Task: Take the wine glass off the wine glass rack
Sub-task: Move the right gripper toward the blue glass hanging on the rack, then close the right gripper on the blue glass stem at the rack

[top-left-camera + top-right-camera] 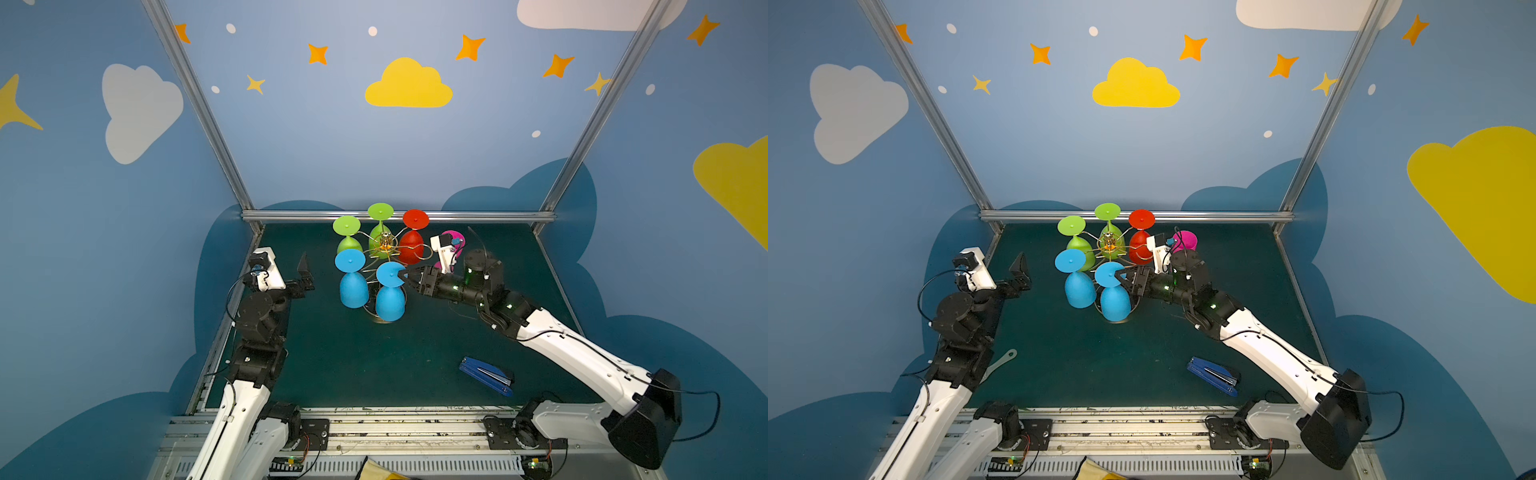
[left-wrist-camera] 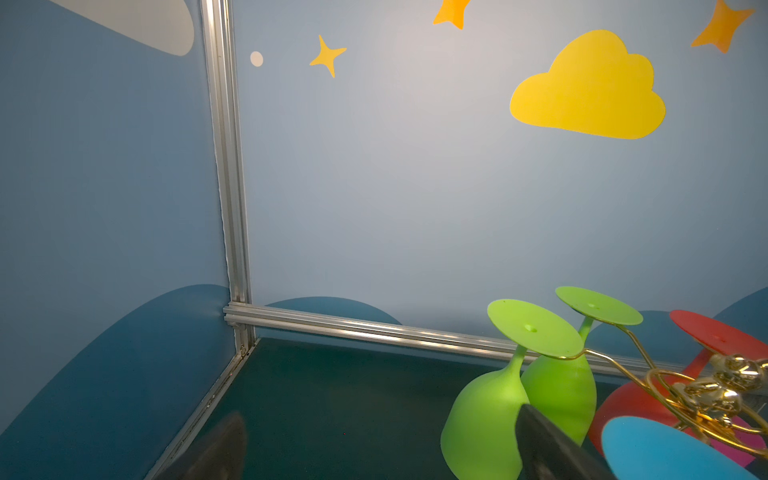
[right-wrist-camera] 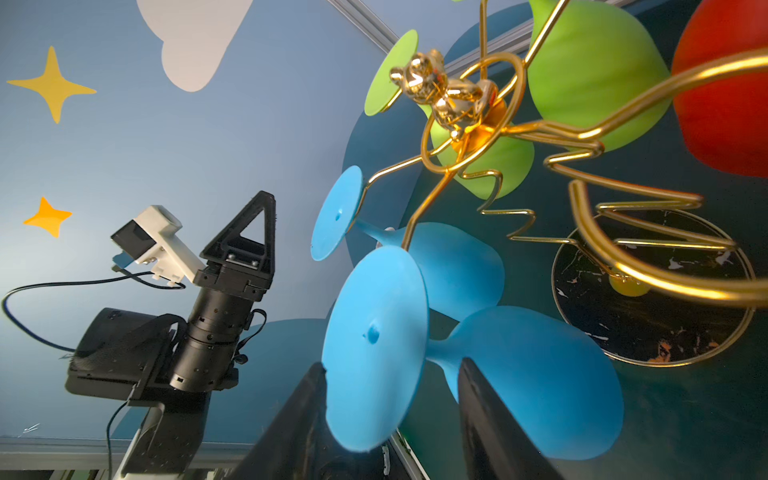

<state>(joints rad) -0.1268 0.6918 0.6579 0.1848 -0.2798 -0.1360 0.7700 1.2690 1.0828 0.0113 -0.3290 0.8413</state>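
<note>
Right hand (image 1: 404, 277) half-open, jaws astride foot of nearest blue glass (image 1: 390, 293), which hangs upside down on gold rack (image 1: 384, 245). Left hand (image 1: 306, 274) wide, well clear.

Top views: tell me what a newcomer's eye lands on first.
The gold wine glass rack at the back centre of the table, hung with upside-down green, red and blue glasses, draws the eye first. Next comes the right gripper, jaws apart around the foot of the nearest blue glass. A blue stapler lies alone near the front right, and the left gripper stands open at the left, touching nothing.
</note>
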